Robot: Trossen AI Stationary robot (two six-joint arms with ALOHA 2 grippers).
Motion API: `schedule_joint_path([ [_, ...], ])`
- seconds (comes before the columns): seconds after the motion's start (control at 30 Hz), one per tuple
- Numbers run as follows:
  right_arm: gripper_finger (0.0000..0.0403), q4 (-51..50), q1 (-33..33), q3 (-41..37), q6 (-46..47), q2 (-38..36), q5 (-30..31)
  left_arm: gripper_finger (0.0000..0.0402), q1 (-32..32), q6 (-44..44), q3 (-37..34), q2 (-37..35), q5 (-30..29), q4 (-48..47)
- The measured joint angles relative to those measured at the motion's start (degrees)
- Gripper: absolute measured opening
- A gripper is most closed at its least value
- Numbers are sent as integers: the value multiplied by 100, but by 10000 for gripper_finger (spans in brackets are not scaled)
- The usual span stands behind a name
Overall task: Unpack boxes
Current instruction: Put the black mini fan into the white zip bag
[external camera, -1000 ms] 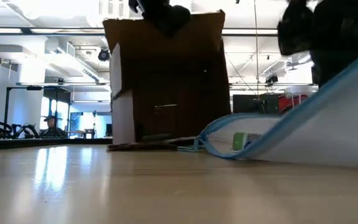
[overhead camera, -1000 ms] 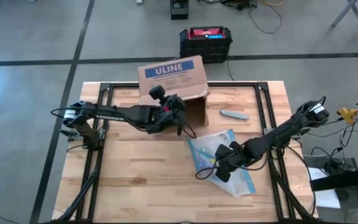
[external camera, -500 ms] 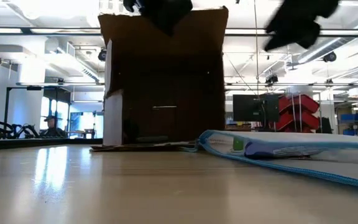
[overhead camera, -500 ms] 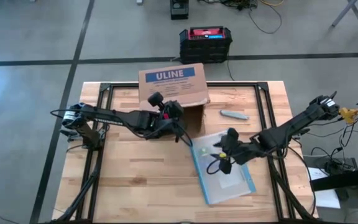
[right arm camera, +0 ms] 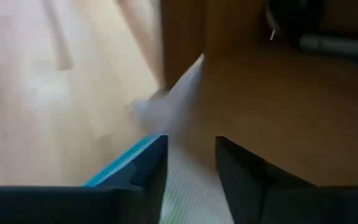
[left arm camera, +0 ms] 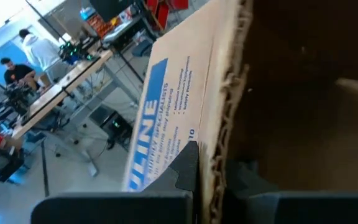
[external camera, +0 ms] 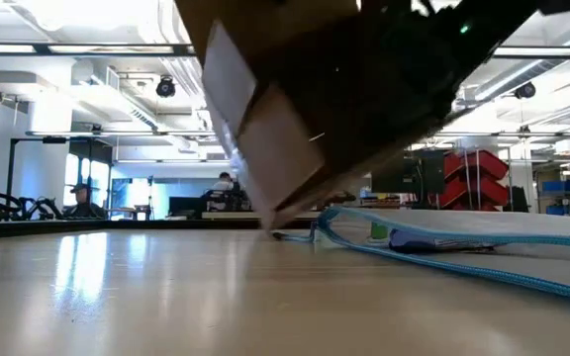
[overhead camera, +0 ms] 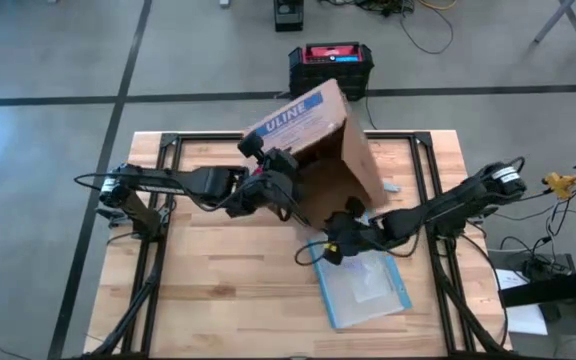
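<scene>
**Inspector:** What has changed since the earlier frame?

**Operator:** The cardboard box stood square at the far edge of the table half a second ago. Now I see it tipped, its labelled face swung toward the left. The right gripper has moved in from over the pouch to the box's near corner.

**Inspector:** State of the jaws?

**Operator:** My left gripper is clenched on the box's corrugated wall, one finger outside by the blue label, one inside. The right gripper's fingers stand parted with nothing between them, over the blue edge of the clear zip pouch.

**Inspector:** Surroundings?

**Operator:** In the low view the box is lifted on one side, resting on a low corner just beside the pouch. A black crate with a red top sits on the floor beyond the table.
</scene>
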Motion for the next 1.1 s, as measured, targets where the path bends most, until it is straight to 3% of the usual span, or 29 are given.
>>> schedule_joint_path([
  [0.23, 7, 400, -203, 7, 272, 791, 175, 1, -392, 494, 483, 7, 116, -150],
  [0.57, 1, 1460, -619, 115, 215, 1786, -148, 0, -901, 634, 1172, 22, -88, -272],
  [0.77, 1, 2015, -1108, 557, -206, 1782, -488, 0, -1237, 1213, 1718, -13, -774, -364],
  [0.97, 0, 2328, -1722, 827, -498, 2172, -836, 0, -1388, 661, 1893, -28, 195, -730],
  [1.1, 0, 2494, -2027, 921, -402, 2668, -1304, 0, -1453, -578, 1744, -21, 812, -2167],
])
